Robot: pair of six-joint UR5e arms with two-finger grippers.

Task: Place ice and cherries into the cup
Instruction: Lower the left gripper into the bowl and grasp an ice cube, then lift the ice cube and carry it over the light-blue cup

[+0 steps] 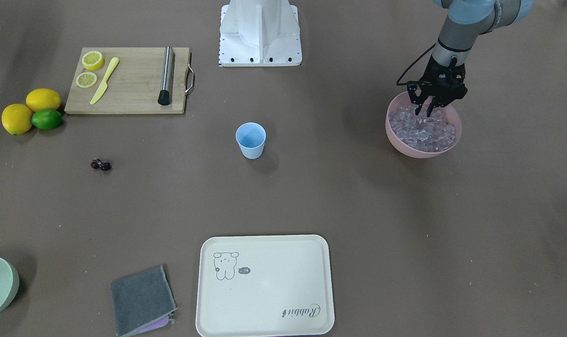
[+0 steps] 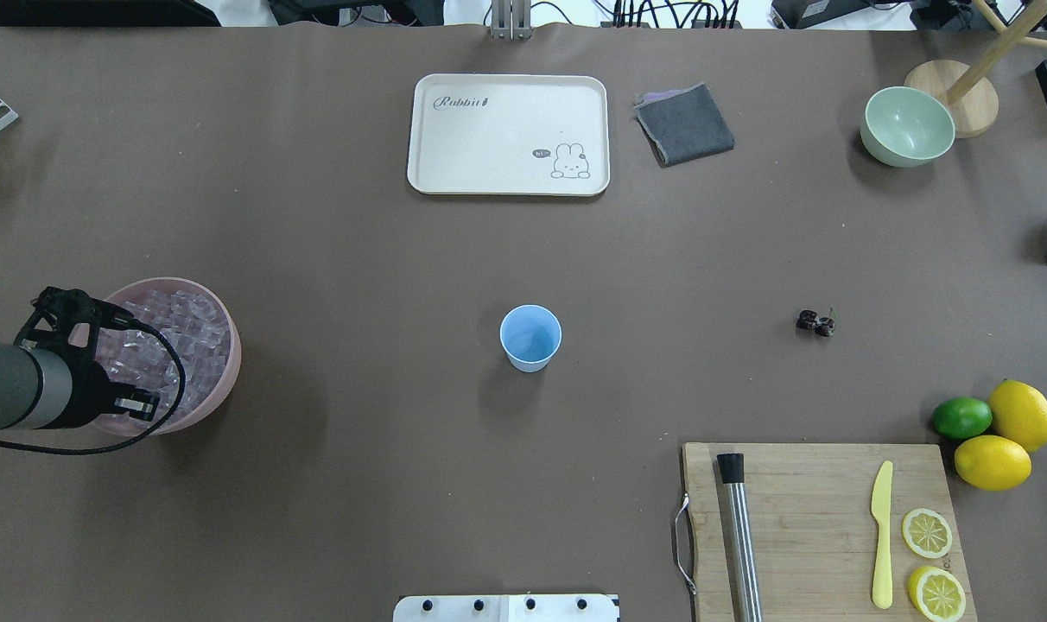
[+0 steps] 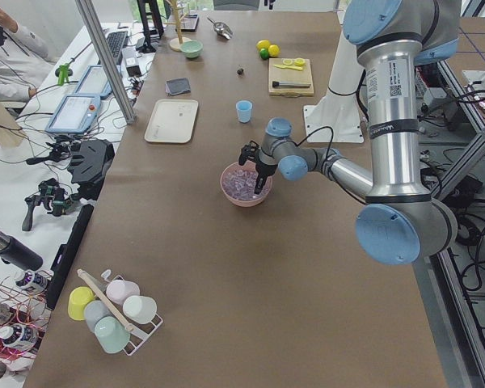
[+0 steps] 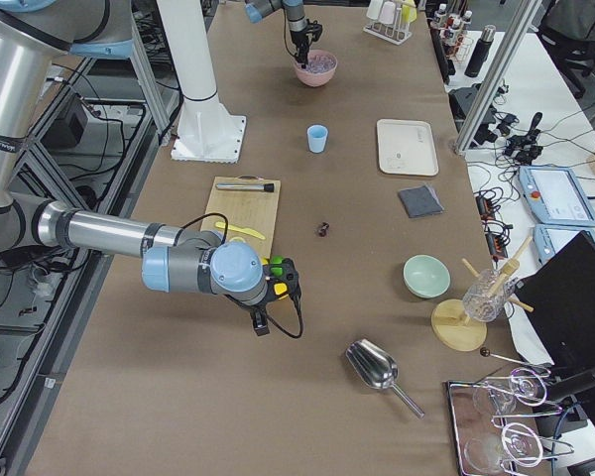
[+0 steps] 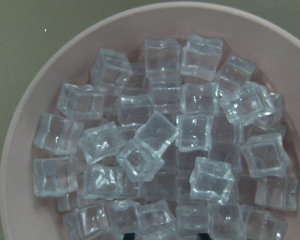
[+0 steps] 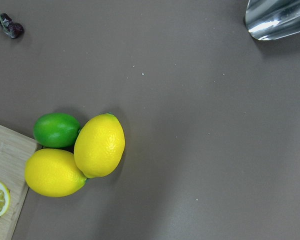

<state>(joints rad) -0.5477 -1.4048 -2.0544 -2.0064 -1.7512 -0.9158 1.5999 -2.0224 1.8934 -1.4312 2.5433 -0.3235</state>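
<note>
A heap of clear ice [image 1: 424, 132] cubes fills the pink bowl [image 1: 421, 150]. My left gripper [image 1: 425, 112] is partly open, its fingertips down at the ice at the bowl's robot side, holding nothing. In the left wrist view the ice [image 5: 165, 140] fills the frame and two dark fingertips [image 5: 205, 236] peek in, a little apart, at the bottom edge. The light blue cup [image 1: 250, 139] stands upright mid-table, with no ice or cherries showing in it. The dark cherries [image 1: 100, 164] lie on the table apart from it. My right gripper [image 4: 263, 319] hovers near the lemons; it is open.
A wooden cutting board [image 1: 129, 89] holds lemon halves, a yellow knife and a steel muddler. Two lemons [image 6: 97, 145] and a lime [image 6: 56, 130] sit beside it. A cream tray [image 1: 265, 285], a grey cloth [image 1: 142, 299], a pale green bowl [image 2: 908, 125] and a metal scoop [image 6: 277, 17] lie farther out.
</note>
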